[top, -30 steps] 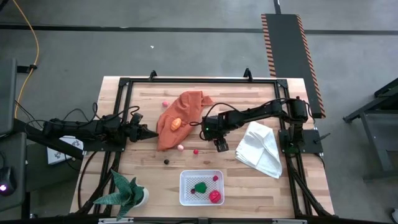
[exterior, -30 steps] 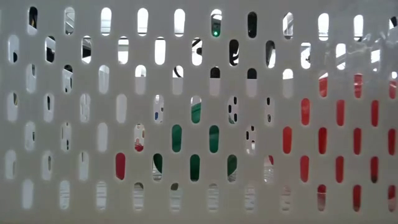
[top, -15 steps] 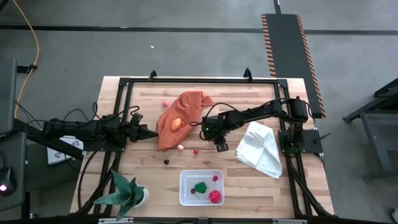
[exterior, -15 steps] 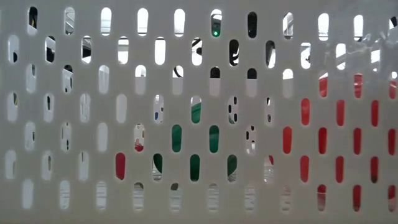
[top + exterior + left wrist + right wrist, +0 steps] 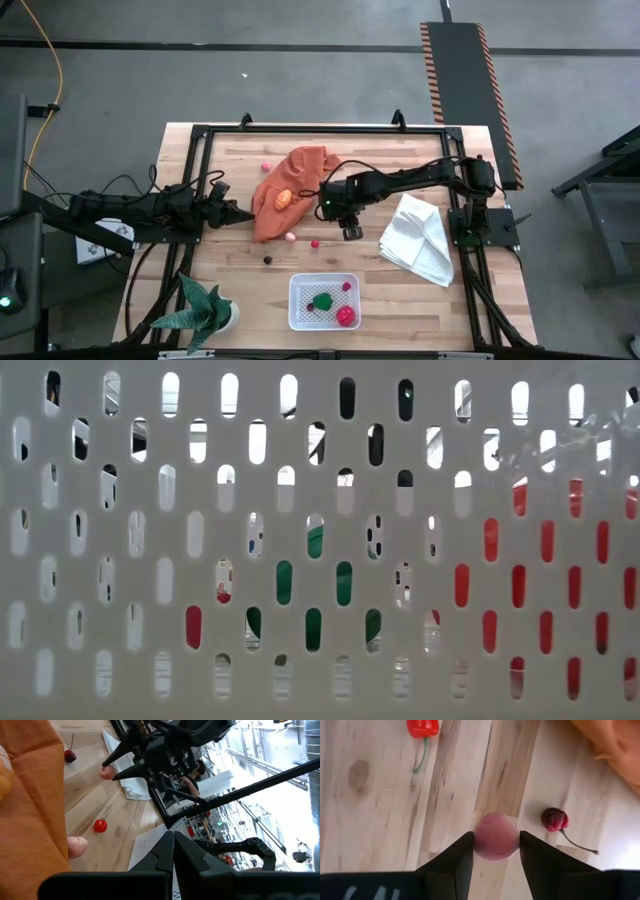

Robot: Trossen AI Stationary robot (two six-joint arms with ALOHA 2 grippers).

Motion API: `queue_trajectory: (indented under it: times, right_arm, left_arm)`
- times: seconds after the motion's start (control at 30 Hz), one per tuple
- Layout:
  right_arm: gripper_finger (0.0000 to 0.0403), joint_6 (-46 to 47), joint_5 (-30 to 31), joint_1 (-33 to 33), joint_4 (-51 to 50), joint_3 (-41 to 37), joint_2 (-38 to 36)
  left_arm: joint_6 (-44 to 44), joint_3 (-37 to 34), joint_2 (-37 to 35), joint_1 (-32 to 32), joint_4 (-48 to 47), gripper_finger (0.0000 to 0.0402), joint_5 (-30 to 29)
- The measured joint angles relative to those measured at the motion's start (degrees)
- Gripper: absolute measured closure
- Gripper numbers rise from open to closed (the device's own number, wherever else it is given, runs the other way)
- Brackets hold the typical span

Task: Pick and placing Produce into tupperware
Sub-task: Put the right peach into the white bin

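My right gripper (image 5: 350,232) hangs over the table's middle, just right of the orange cloth (image 5: 290,188), shut on a round pink piece of produce (image 5: 496,836). My left gripper (image 5: 245,215) rests shut at the cloth's left edge, touching nothing. The white tupperware (image 5: 323,301) stands on the table near the front edge and holds a green piece (image 5: 322,300) and a red piece (image 5: 345,316). Loose on the wood lie a pink piece (image 5: 290,237), a red one (image 5: 314,243) and a dark one (image 5: 267,259). A dark cherry (image 5: 554,819) lies below my right gripper. My right gripper pinches the round pink piece by its two opposite sides (image 5: 479,840) between its two fingers. The fingers come from above, pointing steeply down. In the left wrist view the piece (image 5: 106,771) sits at the fingers' free ends, lifted clear of the table.
A folded white cloth (image 5: 418,238) lies right of my right gripper. An orange fruit (image 5: 283,198) sits on the orange cloth, and a pink piece (image 5: 265,166) lies behind it. A potted plant (image 5: 205,310) stands at the front left. The tupperware's perforated wall (image 5: 150,560) fills the low view.
My right gripper has risen a little from the table and drifted slightly toward the orange cloth, still pointing steeply down.
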Motion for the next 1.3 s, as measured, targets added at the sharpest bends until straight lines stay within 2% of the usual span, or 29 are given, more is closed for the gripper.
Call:
queue_trajectory:
  times: [0.37,0.7,1.0,1.3]
  right_arm:
    - [0.0263,0.2,0.0,0.2,-11.2,7.5,0.0]
    - [0.0263,5.4,0.0,1.7,-14.7,13.2,0.0]
    - [0.0263,10.1,0.0,2.2,-23.9,22.6,0.0]
    - [0.0263,10.8,-0.3,2.5,-32.2,32.2,0.0]
  left_arm:
    - [0.0,0.0,0.0,0.0,0.0,0.0401,0.0]
    - [0.0,0.0,0.0,0.0,0.0,0.0401,0.0]
    - [0.0,0.0,0.0,0.0,0.0,0.0401,0.0]
    - [0.0,0.0,0.0,0.0,0.0,0.0401,0.0]
